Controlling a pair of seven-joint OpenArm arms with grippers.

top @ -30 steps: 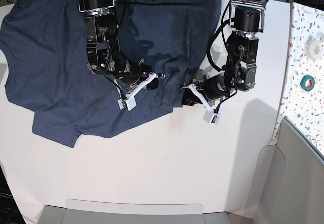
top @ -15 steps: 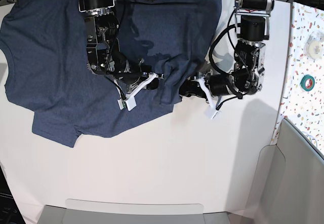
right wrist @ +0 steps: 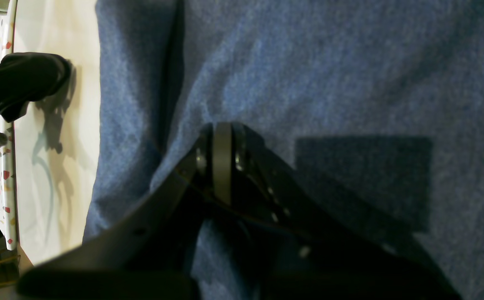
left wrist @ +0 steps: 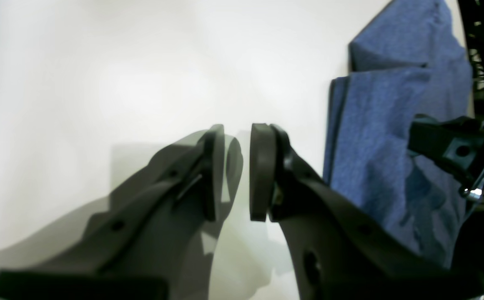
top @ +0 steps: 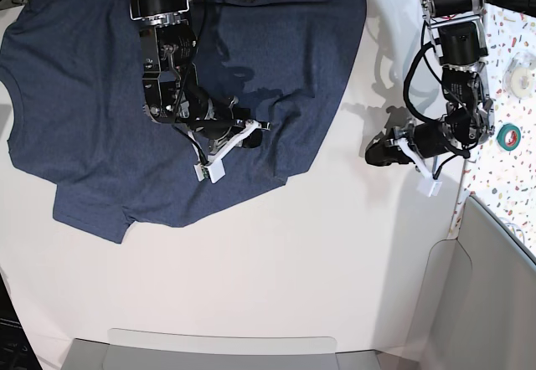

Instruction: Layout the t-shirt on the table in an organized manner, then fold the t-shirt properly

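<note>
The navy t-shirt (top: 84, 94) lies spread over the back left of the white table (top: 293, 261), with one sleeve at the front left. My right gripper (top: 261, 125) hovers over the shirt near its right part. In the right wrist view it (right wrist: 221, 162) is shut, and a ridge of cloth (right wrist: 329, 62) runs beneath its tips. My left gripper (top: 373, 154) hovers over bare table to the right of the shirt's edge. In the left wrist view it (left wrist: 237, 171) stands slightly open with nothing between the pads, and the shirt (left wrist: 375, 146) is off to its right.
A speckled surface (top: 502, 43) runs along the right edge and carries a green tape roll (top: 508, 136) and a white roll (top: 521, 77). A grey bin (top: 494, 286) stands at the front right. A grey tray lip (top: 218, 349) lines the front edge.
My left arm has swung right, away from the shirt's hem and out over bare table. The right arm has stayed put, but the shirt's right edge has shifted and spread out flatter.
</note>
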